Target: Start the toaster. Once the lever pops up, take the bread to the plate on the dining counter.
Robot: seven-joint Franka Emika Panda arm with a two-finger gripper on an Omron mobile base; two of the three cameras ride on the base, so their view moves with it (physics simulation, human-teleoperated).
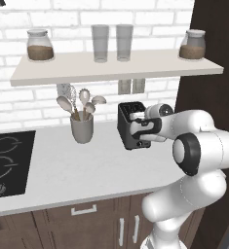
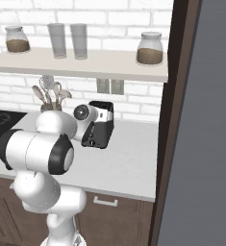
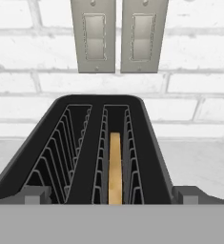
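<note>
Backing white worktop [image 1: 86, 165]: brick wall [image 1: 18, 102] (whitewashed).

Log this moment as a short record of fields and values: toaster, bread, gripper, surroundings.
toaster: black toaster on the white worktop, below the wall switches
bread: slice standing on edge in the right slot in the hand view; left slot empty
gripper: gripper at the toaster's near end, fingertips wide apart
surroundings: utensil holder, cooktop, shelf with jars and glasses
</note>
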